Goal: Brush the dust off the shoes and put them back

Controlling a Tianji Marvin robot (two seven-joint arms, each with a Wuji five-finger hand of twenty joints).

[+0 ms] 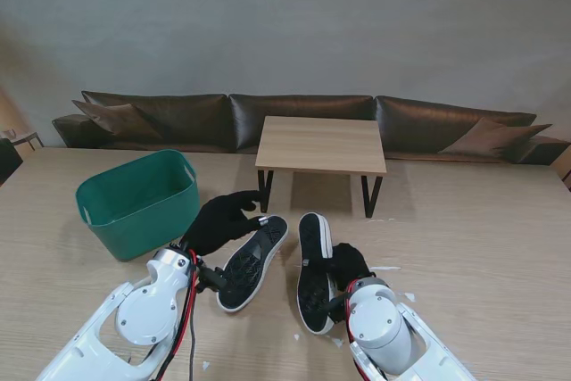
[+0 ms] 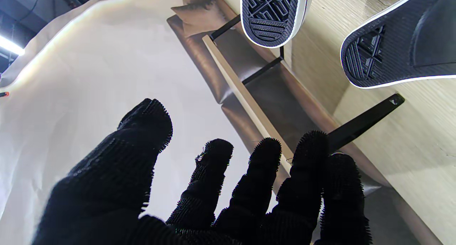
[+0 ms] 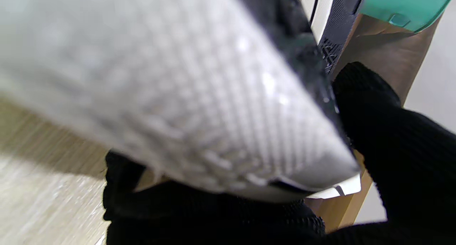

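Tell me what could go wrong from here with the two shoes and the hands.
1. The right hand grips the right-side shoe only by its outer side edge, sole up; held by the edge, it might twist or slip.
2. The left hand is open beside the left-side shoe, holding nothing; a sweep could push the loose shoe into the other.
3. The green basket stands close to the left hand, so a wide stroke could knock it.

The place looks like a staged living room: a long dark-brown leather sofa [image 1: 303,118] with cushions [image 1: 111,116] runs along a plain grey wall [image 1: 285,24] at the far side, and a small wooden coffee table [image 1: 321,144] on black legs stands before it.
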